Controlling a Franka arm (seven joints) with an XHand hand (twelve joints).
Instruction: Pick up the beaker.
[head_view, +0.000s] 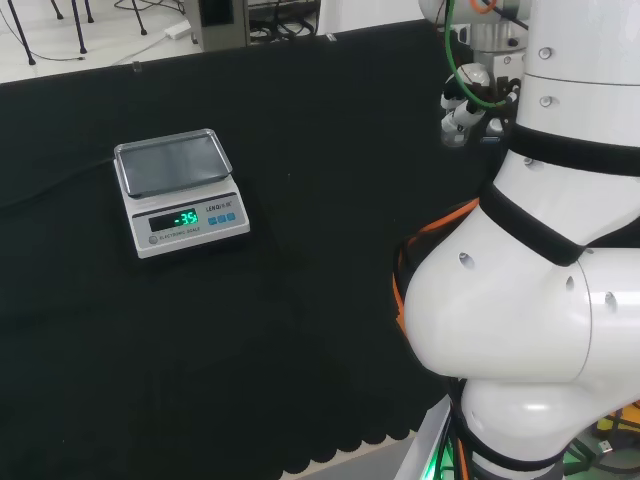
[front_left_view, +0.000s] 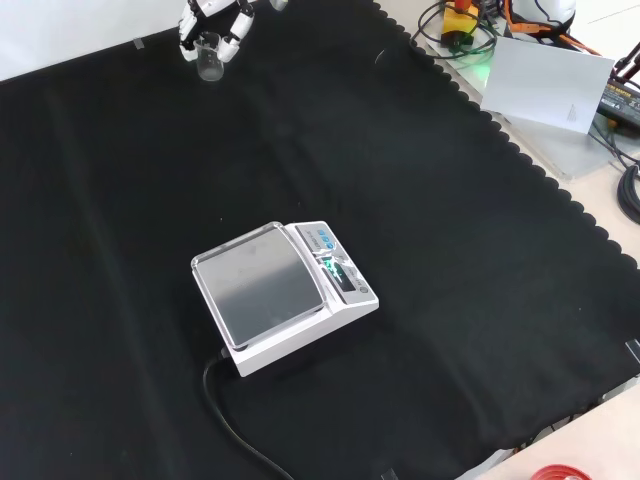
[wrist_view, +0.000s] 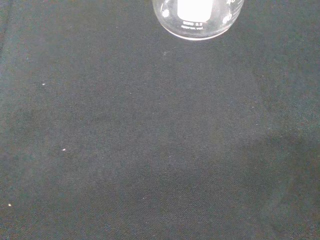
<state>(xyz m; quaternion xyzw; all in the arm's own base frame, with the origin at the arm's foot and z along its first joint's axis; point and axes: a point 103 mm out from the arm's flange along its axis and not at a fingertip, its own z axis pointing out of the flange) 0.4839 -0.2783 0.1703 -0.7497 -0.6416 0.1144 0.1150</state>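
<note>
A small clear glass beaker (front_left_view: 209, 62) is at the far top of the front view, between the curled black and white fingers (front_left_view: 237, 36) of the hand (front_left_view: 213, 12). The hand is shut on it from above. In the wrist view the beaker's round base (wrist_view: 196, 20) shows close up, with the black cloth well beyond it, so it looks lifted off the cloth. The head view has the hand (head_view: 463, 106) at the upper right, just left of the arm's white links, with its fingers pointing down.
A white electronic scale (front_left_view: 285, 295) with a steel pan and a lit green display stands mid-cloth, also seen as the scale (head_view: 180, 190) in the head view. Its black cable (front_left_view: 235, 425) runs to the front edge. A white sheet (front_left_view: 545, 85) and cables lie off the cloth.
</note>
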